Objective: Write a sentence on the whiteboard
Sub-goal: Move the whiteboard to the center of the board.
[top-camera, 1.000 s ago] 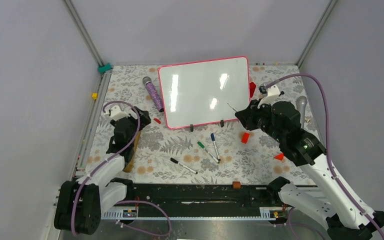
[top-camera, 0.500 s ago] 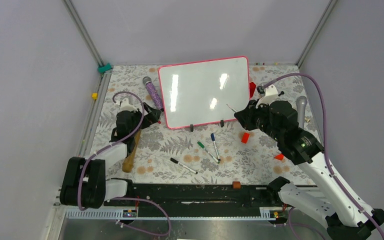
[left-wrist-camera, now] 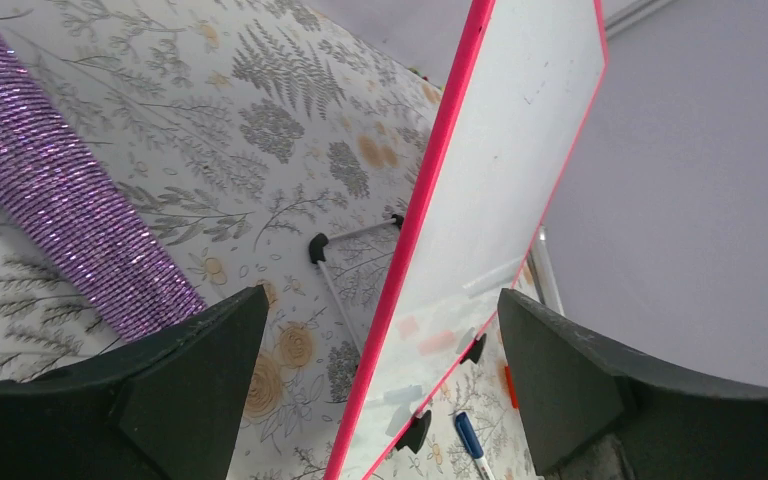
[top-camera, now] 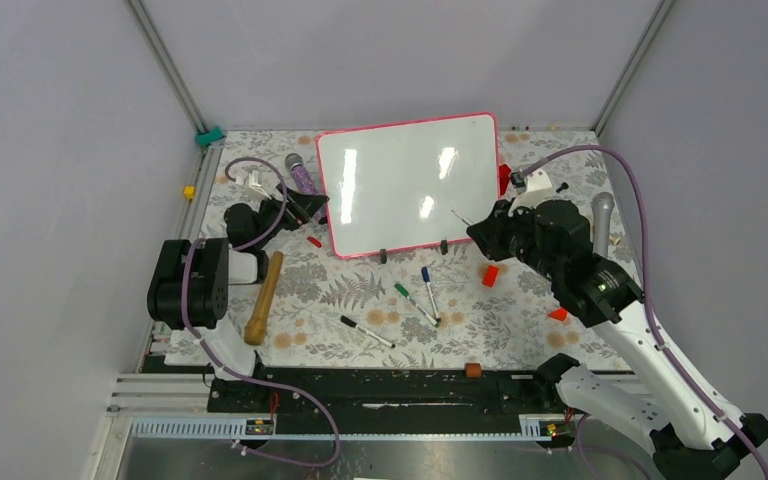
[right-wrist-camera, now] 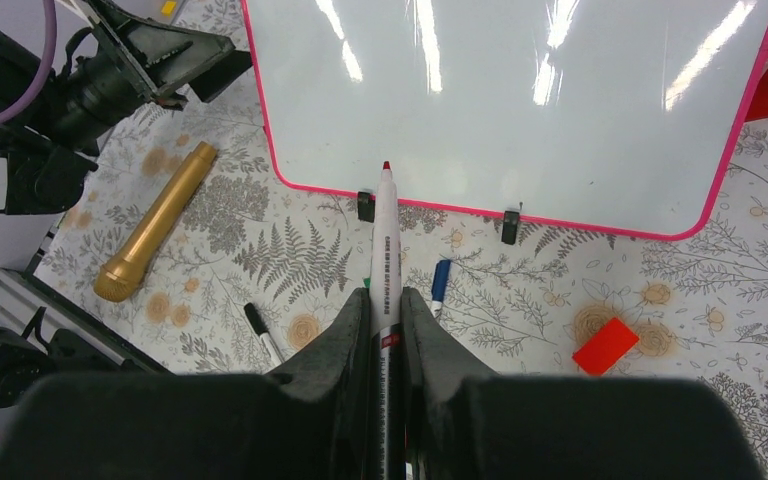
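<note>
Glossy white rectangular whiteboard (top-camera: 405,185) with thin pink-red frame, upper centre of top view, blank. Steady its left edge with spread left claw (top-camera: 310,207); lower thin white red-tipped marker (right-wrist-camera: 386,240), pinched in right claw (right-wrist-camera: 385,300), gently near upper-left corner.

The table (top-camera: 340,285) is viewed whole from high behind the rig, while the whiteboard (top-camera: 408,185), shared by all three views, is seen close and nearly edge-on from low at its left side by the left wrist camera and from above its near edge by the right.
</note>
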### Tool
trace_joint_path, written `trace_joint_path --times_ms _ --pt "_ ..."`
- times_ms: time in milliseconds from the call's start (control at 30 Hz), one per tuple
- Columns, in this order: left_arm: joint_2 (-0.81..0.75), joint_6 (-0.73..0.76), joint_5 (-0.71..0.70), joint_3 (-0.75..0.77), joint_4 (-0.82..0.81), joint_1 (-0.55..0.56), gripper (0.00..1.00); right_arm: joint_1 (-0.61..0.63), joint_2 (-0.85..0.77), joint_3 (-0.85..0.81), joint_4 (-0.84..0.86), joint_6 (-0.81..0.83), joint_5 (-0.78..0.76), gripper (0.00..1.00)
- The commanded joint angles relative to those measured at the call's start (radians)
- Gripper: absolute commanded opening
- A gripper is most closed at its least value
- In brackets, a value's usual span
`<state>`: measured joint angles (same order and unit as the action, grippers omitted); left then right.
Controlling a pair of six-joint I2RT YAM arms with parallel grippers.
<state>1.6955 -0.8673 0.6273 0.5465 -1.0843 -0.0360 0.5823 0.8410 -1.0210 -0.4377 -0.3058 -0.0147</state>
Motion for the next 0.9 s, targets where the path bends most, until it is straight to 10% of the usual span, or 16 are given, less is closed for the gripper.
trace_joint_path --times_ms 0,867 --pt "0.087 -0.041 0.130 0.043 -0.218 -0.002 0.86 -0.003 0.022 -0.022 0.010 0.022 -0.001 0.00" --pt "0.132 -0.066 0.125 -0.110 -0.248 0.117 0.36 -0.003 0.043 -0.006 0.031 0.012 0.003 0.00"
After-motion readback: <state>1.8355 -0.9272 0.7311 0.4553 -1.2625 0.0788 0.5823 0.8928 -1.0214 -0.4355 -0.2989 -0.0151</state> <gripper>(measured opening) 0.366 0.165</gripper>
